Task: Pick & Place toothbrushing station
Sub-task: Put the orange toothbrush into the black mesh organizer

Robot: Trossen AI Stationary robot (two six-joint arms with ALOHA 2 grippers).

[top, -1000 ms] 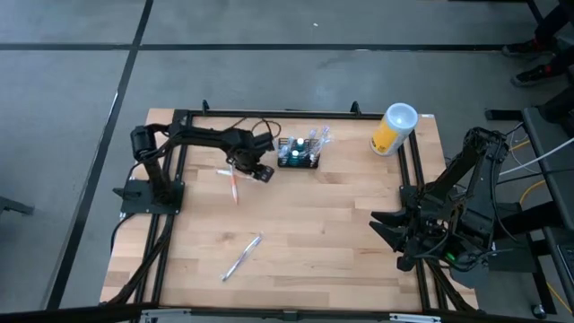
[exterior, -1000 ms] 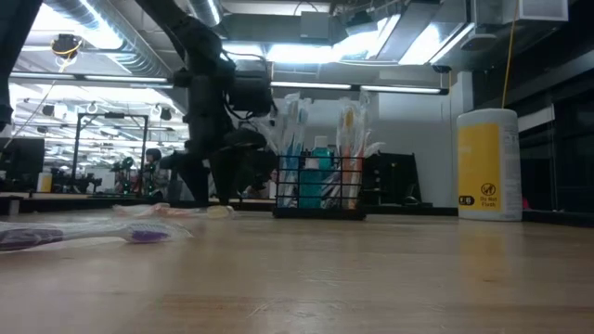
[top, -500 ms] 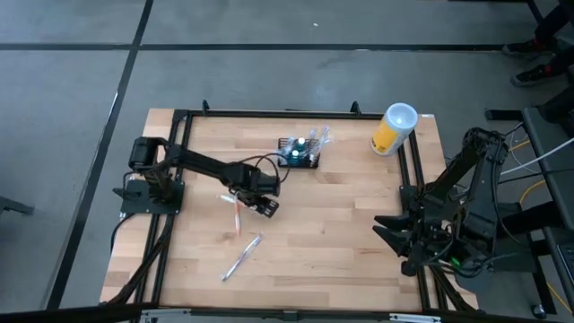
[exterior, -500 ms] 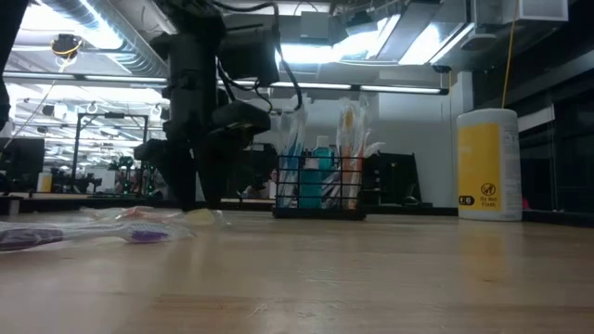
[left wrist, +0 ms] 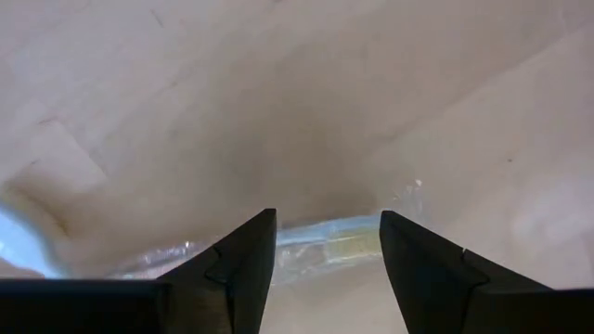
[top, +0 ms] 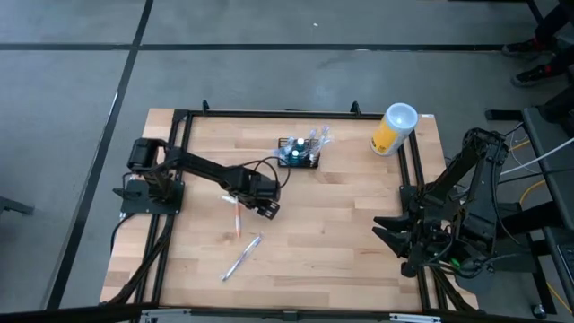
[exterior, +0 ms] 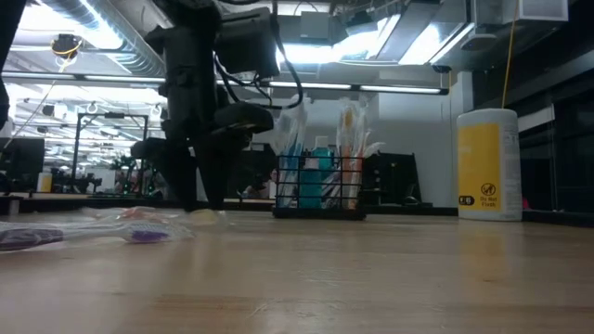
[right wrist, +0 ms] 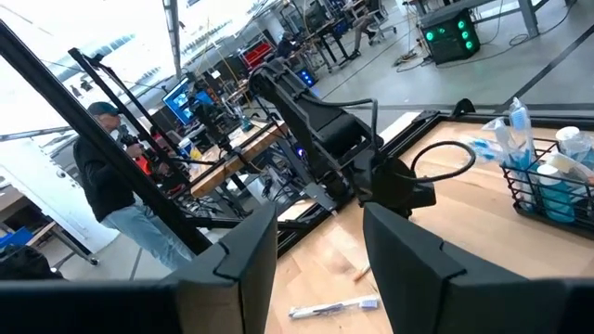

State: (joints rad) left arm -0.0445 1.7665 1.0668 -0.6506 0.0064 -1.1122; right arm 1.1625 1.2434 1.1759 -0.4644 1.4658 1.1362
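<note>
Overhead, the left gripper sits just left of centre frame, fingers spread apart and lowered over a wrapped toothbrush on the wooden table. Its wrist camera shows the clear wrapper crossing the gap between both fingers, so closing should catch it. That toothbrush's long axis runs roughly left to right of the frame. The black mesh caddy stands up and to the right, near the left arm. The right gripper waits, fingers apart, at lower right.
</note>
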